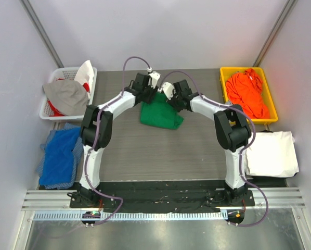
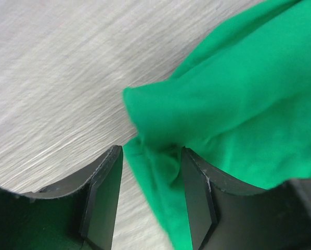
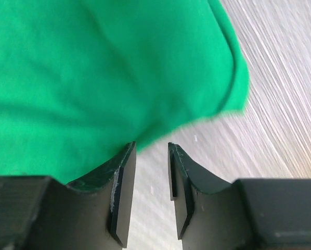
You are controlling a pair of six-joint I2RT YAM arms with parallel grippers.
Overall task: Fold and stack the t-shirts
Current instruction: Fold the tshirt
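Note:
The bright green t-shirt [image 1: 160, 115] lies folded at the far middle of the table. Both grippers are at its far edge. In the left wrist view my left gripper [image 2: 150, 156] is open, with a fold of the green shirt [image 2: 238, 94] lying between its jaws. My right gripper [image 3: 151, 148] is open by a narrow gap with only bare table between the jaws; the green shirt [image 3: 93, 67] lies just ahead and left of it. The orange t-shirt [image 1: 247, 92] is crumpled in a yellow bin [image 1: 223, 88]. The white t-shirt [image 1: 271, 152] lies flat at the right.
A white basket [image 1: 54, 75] holding grey, white and red cloth stands at the far left. A blue cloth [image 1: 61, 156] lies on the left side. The arms' base rail [image 1: 160, 200] runs along the near edge.

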